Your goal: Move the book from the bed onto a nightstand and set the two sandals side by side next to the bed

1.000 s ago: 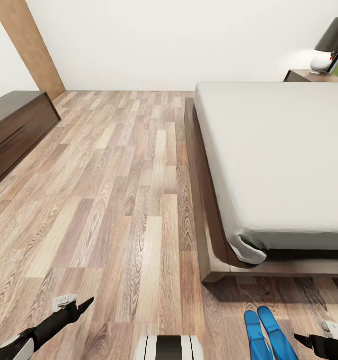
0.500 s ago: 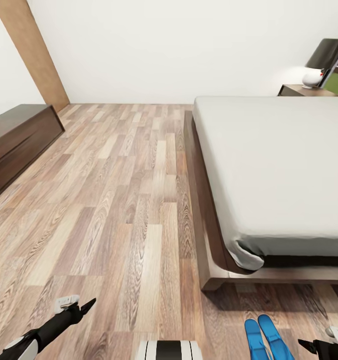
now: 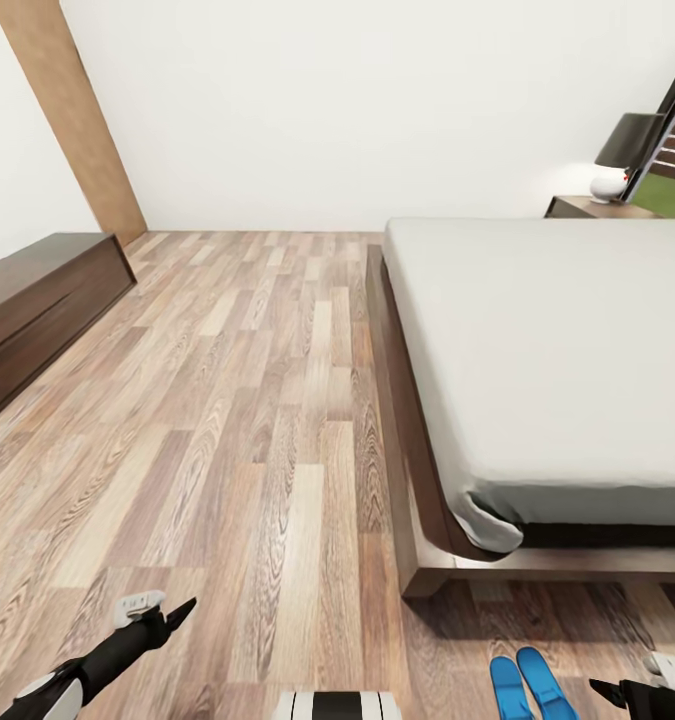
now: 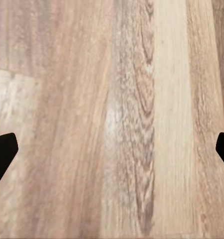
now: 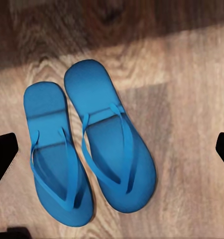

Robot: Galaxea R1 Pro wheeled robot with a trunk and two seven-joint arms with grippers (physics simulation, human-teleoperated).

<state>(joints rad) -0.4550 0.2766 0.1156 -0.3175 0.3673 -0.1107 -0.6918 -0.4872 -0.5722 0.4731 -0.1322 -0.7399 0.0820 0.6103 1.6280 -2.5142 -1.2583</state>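
Nearest the robot, the two blue sandals lie side by side with a narrow gap between them on the wood floor, just off the foot corner of the bed. The right gripper hangs above and just beside them with its fingers spread wide and empty; the left gripper hovers over bare floor, fingers likewise apart. The sandals look light, thin and flexible, likely floppy if lifted by one end, so a pinch across the sole edge near the middle, or at the strap, would probably hold best. Further off, the grey mattress shows no book on the part in view. Beyond it, the nightstand stands at the far corner with its lamp; a long dark cabinet lines the left wall.
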